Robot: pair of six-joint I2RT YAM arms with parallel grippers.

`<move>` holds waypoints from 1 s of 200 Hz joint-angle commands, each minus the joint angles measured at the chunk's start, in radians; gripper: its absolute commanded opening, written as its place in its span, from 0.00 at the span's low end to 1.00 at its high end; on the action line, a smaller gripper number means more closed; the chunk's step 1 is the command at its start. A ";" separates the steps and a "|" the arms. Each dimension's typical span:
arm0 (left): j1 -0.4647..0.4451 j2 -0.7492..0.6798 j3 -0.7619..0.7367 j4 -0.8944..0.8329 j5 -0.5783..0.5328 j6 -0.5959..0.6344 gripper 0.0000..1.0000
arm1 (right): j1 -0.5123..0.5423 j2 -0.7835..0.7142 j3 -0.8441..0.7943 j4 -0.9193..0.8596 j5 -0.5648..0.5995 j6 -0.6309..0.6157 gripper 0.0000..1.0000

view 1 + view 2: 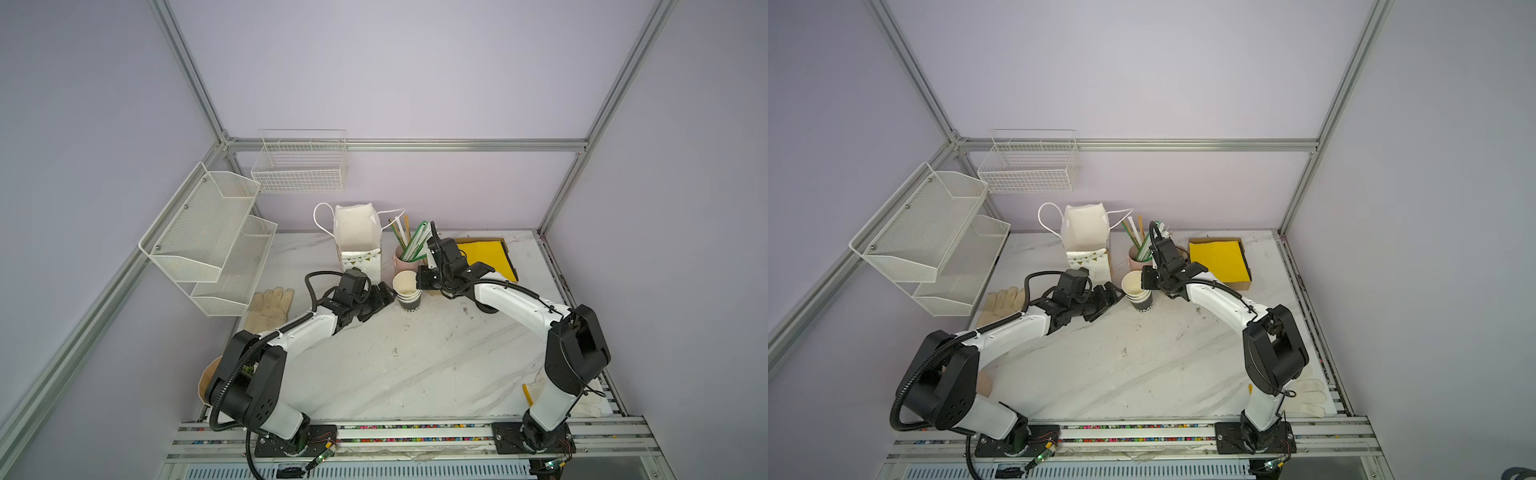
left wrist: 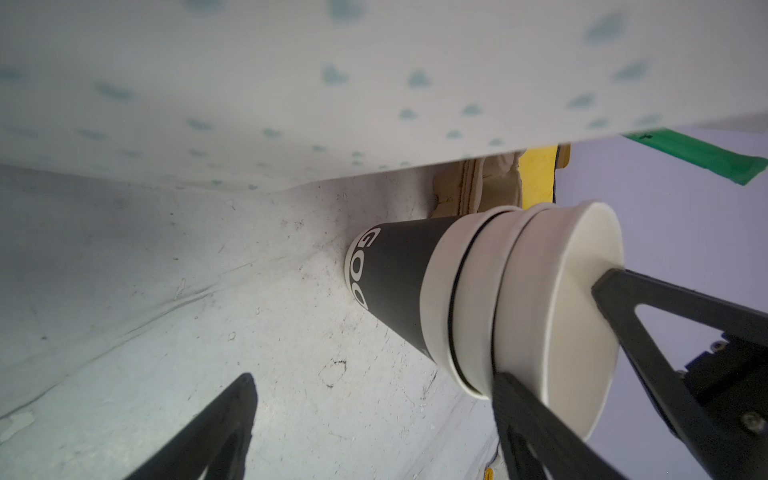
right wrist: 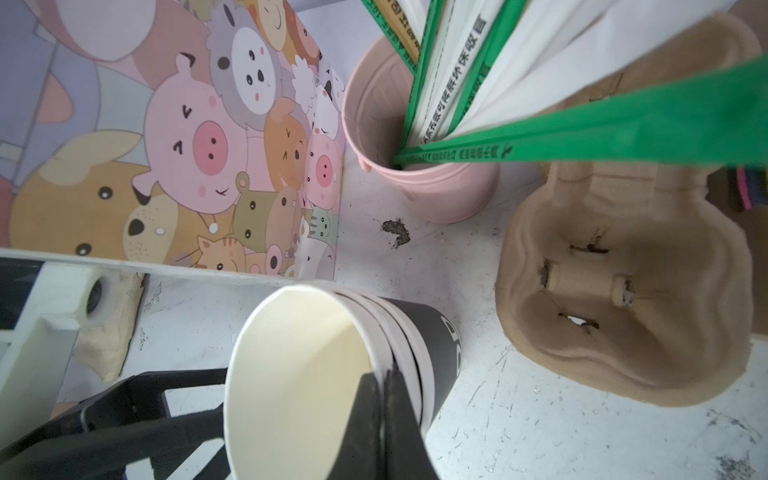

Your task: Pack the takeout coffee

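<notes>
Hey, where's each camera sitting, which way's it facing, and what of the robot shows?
Both top views: high over the table's front, looking steeply down; left arm and right arm show whole.
Left wrist: on the left arm, looking low across the table at the cup stack; open left gripper and right gripper show.
Right wrist: on the right arm, looking down into the top cup, its rim pinched by the shut right gripper.
Shared: all four show the stack.

Empty cream-white top cup (image 3: 299, 374) sits upright, nested in the stack (image 3: 436, 336).
</notes>
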 commanded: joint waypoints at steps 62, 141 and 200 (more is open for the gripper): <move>-0.011 -0.064 0.131 -0.121 -0.015 0.048 0.90 | -0.034 -0.037 -0.013 0.059 -0.013 0.046 0.00; -0.012 -0.134 0.204 -0.188 -0.100 0.066 0.92 | -0.032 -0.054 -0.052 0.049 0.018 -0.022 0.00; -0.061 0.005 0.374 -0.280 -0.157 0.130 0.74 | -0.015 -0.062 -0.051 0.034 0.004 -0.076 0.00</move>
